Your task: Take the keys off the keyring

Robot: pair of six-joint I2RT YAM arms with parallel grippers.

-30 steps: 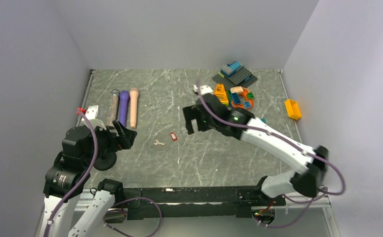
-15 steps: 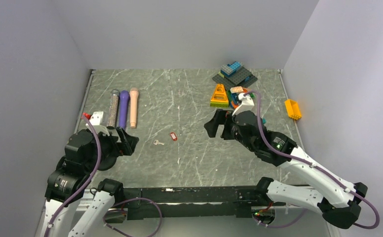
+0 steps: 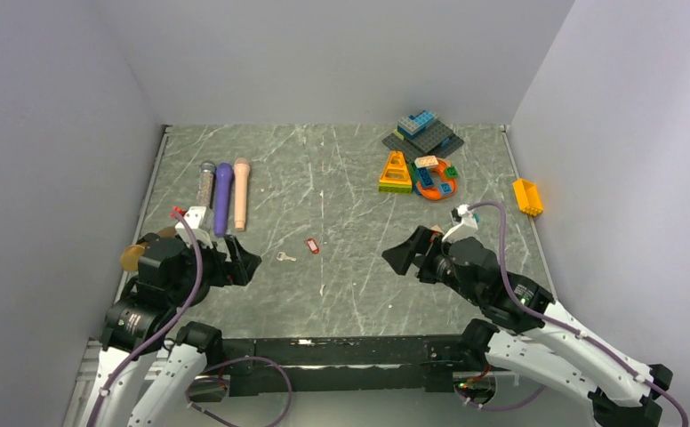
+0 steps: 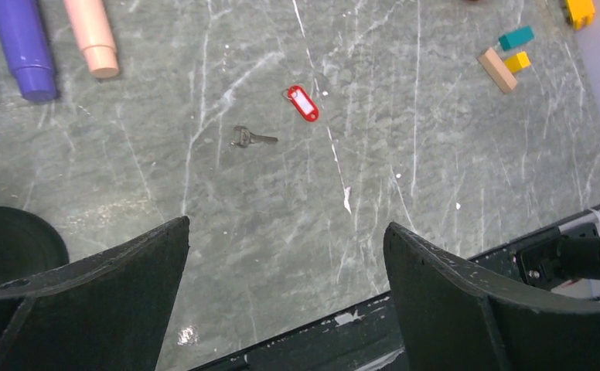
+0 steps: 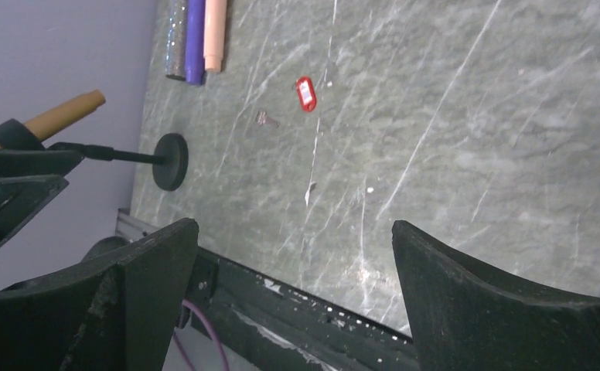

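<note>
Red and small, the keyring [image 3: 312, 245] lies flat on the grey counter [image 3: 324, 169], and it serves as the marker for everything else. The key [image 3: 285, 257] rests just left of it and slightly nearer the near edge, with a strip of bare counter between the two. In the left wrist view the thin ring at the keyring's end appears to carry nothing. A second ago the right claw [image 3: 410, 253] hung close on the keyring's right. Since then that arm has swung back, and the claw now sits well to the right of the keyring and nearer the near edge. Its jaws are spread wide with nothing between them. The left claw [image 3: 239, 264] has crept a little closer from the keyring's left. It is also wide open and empty, and it looks down at key and keyring from short of them. Neither key nor keyring has shifted over that second. Three toy microphones lie well to the left of the keyring and beyond it, and the blocks [image 3: 417, 169] lie well to its right and beyond it. With the key already apart from the keyring and both claws empty, the separation looks done. The right arm's retreat reads as backing off after the work. Only one key shows, so I cannot tell whether others were ever on the ring.
</note>
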